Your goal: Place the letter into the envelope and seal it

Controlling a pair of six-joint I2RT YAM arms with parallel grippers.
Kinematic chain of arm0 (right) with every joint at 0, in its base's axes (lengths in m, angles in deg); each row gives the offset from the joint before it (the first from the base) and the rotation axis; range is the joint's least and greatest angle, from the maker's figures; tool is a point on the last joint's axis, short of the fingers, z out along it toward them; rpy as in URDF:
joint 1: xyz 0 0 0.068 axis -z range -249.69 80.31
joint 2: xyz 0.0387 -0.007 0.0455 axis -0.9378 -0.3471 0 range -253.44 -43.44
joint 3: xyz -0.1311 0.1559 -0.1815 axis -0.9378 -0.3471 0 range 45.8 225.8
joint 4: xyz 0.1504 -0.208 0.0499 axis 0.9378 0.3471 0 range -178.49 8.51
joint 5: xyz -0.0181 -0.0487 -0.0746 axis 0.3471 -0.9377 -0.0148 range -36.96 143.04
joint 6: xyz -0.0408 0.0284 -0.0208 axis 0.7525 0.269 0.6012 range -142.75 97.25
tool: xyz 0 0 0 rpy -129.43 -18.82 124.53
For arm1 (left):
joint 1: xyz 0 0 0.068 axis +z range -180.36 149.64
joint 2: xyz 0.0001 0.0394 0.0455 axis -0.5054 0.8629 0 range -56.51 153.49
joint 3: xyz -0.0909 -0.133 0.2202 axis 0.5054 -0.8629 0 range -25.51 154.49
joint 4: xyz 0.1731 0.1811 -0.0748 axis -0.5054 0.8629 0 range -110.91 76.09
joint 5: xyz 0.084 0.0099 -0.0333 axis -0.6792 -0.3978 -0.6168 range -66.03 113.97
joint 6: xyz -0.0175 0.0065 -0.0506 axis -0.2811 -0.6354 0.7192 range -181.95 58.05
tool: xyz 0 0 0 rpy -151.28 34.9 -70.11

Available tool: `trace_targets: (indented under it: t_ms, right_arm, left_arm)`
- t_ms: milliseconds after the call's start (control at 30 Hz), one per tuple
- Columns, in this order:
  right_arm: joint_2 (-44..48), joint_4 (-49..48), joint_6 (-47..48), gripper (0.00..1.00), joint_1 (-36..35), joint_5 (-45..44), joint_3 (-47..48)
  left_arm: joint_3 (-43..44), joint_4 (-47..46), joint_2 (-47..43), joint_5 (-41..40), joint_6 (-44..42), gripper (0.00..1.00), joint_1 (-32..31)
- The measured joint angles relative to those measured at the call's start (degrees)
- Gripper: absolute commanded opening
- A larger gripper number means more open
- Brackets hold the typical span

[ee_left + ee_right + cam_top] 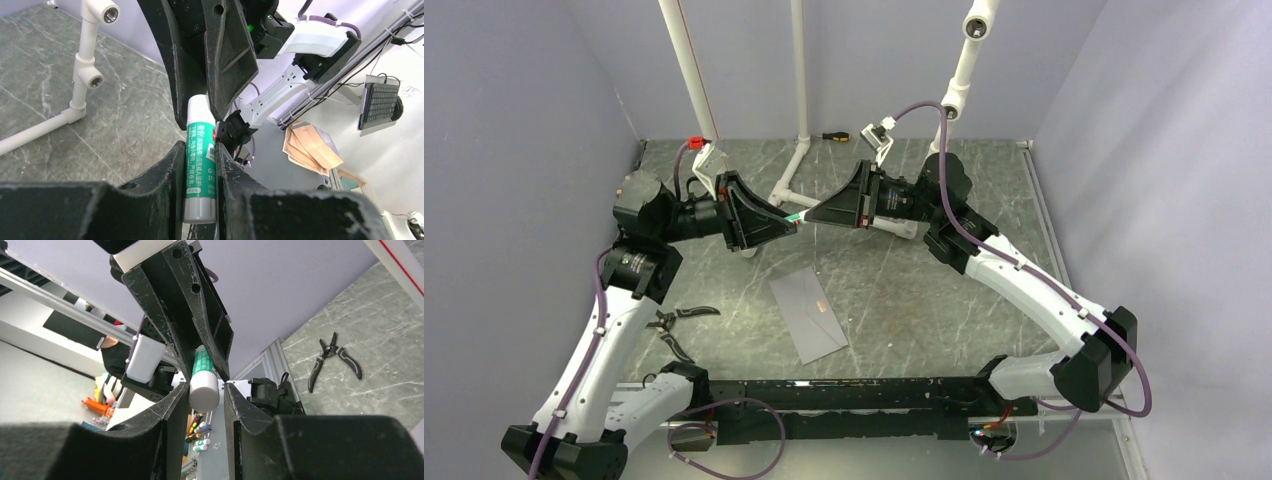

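Right of the envelope (809, 316) and just behind it we find bare table (924, 290). Pliers (679, 322) lie to its left. Farther behind, the white pipe frame (789, 182) and the left gripper (790, 226) and right gripper (808, 213), clamping one glue stick (201, 150), bar passage.

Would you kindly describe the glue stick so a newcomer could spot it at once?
Above the grey marbled table, the two arms meet tip to tip. The glue stick bridges them, clamped in the left fingers, its white end between the right fingers. It alone is a green-and-white tube held aloft; the envelope and pliers lie flat below.
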Motion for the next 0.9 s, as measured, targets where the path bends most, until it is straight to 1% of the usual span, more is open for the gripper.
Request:
trace_targets:
  t_ms: [133,167,233,333,367,667,900]
  right_arm:
    - [0.00,-0.52,-1.03,0.34,0.02,0.57,0.00]
    - [0.00,-0.72,-1.33,0.33,0.02,0.79,0.00]
    - [-0.11,-1.16,-1.79,0.24,0.02,1.03,0.00]
    - [-0.24,-1.66,-2.25,0.03,0.04,1.53,0.00]
    - [-0.37,-1.79,-2.38,0.00,0.09,1.77,0.00]
    - [-1.81,-3.43,-2.19,0.00,0.07,1.97,0.11]
    - [-3.30,-3.48,-0.07,0.00,-0.07,0.39,2.25]
  left_arm:
    - [0.00,-0.92,0.00,0.59,0.37,0.02,0.00]
    - [0.00,-1.05,0.00,0.74,0.39,0.02,0.00]
    - [0.00,-1.22,0.00,0.87,0.39,0.02,0.00]
    - [0.00,-1.42,0.00,1.16,0.55,0.02,0.04]
    - [0.00,-1.53,0.00,1.22,0.57,0.03,0.07]
    - [0.09,-2.10,1.16,0.74,0.61,0.02,0.48]
    - [3.17,0.28,3.10,0.81,-1.49,0.02,1.55]
